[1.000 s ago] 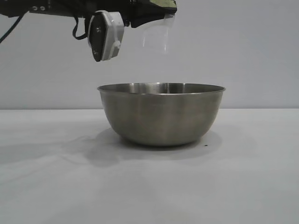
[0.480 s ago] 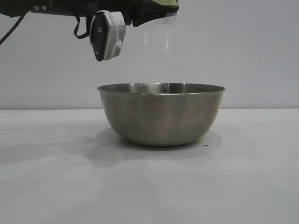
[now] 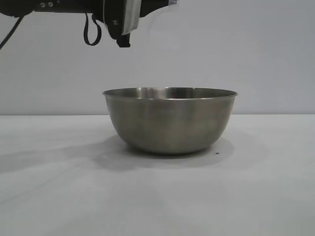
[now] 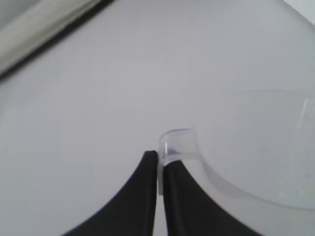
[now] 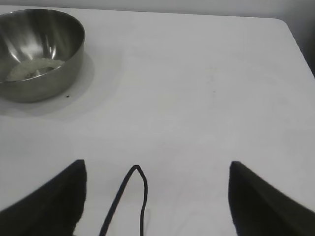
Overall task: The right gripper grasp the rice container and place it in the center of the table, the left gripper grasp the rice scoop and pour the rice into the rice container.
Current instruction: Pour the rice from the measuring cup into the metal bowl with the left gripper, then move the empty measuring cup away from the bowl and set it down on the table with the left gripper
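Overhead, left gripper (image 4: 158, 169) clamped on the rice scoop (image 4: 256, 147) by its side handle; rice container (image 3: 170, 119) set mid-table.

Steel bowl sits upright on the white table (image 3: 59, 196), casting a soft shadow to its left side as seen from outside. Rice (image 5: 32, 68) lies as a thin pale layer in its bottom. Left arm hangs high above the bowl, at the upper edge of the outside view, fingers pinched tight on the translucent handle; cup body shows clear, contents cannot be told. Right gripper (image 5: 156, 196) rests well apart from the bowl, fingers spread wide, holding nothing, a black cable (image 5: 129, 196) looping between them.
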You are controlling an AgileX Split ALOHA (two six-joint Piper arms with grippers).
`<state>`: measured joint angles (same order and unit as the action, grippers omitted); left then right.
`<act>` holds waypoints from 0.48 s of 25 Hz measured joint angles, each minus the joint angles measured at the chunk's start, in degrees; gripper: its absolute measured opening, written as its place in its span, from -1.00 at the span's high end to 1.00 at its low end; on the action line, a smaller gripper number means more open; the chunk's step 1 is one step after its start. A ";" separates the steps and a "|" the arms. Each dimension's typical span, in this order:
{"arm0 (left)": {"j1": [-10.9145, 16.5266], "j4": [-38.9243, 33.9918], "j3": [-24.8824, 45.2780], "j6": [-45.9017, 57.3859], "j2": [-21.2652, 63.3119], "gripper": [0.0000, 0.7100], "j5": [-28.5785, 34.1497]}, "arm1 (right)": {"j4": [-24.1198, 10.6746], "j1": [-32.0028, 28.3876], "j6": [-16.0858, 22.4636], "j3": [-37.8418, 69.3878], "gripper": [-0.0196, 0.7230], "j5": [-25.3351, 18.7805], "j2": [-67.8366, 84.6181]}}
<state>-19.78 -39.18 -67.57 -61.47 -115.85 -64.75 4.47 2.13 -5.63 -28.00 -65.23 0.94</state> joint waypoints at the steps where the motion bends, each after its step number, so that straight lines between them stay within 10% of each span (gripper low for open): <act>1: 0.00 1.69 0.00 3.07 0.00 1.00 0.00 | 0.00 0.00 0.00 0.00 -0.54 0.00 0.00; 12: 0.00 36.40 3.56 27.16 0.00 1.00 0.00 | 0.00 0.00 0.00 0.00 -0.54 0.00 0.00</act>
<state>-19.78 -2.78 -64.01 -34.31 -115.85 -64.75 4.47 2.13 -5.63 -28.00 -65.23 0.94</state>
